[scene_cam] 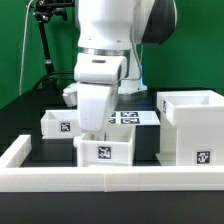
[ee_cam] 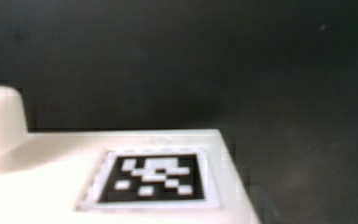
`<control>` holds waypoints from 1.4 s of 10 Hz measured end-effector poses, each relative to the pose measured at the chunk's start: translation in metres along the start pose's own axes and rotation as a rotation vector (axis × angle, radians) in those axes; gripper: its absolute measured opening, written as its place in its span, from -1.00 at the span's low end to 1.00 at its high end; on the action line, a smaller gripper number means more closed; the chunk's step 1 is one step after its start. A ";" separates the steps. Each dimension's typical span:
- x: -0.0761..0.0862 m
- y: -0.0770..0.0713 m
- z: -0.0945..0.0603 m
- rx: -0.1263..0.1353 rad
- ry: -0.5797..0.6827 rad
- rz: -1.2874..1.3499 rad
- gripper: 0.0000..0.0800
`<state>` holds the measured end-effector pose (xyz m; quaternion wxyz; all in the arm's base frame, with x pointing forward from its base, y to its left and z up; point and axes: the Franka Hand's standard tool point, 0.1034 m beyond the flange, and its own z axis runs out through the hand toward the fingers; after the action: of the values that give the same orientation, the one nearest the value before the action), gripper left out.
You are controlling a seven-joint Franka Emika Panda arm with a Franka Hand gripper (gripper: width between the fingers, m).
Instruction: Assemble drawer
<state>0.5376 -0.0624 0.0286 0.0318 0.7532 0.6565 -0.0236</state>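
Black table carries the drawer case on the exterior view's right, the second tray on that view's left, and the front tray directly under my hand. Wrist view shows this tray's tag close; the hand opening I cannot tell. I would centre on one wall before closing.

Bright, even light in the exterior view; wrist view dimmer, soft, tray blurred.

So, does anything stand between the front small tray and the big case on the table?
Nothing visible does. Between the front small tray and the case lies only bare black table. The other tray sits on the exterior view's left, off that path.
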 end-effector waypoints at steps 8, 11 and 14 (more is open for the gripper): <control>0.016 -0.004 0.007 0.013 0.002 -0.181 -0.89; 0.017 -0.003 0.007 0.013 0.004 -0.180 -0.89; 0.027 -0.004 0.008 0.014 0.011 -0.193 -0.89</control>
<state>0.5370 -0.0362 0.0186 0.0204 0.6869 0.7259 -0.0272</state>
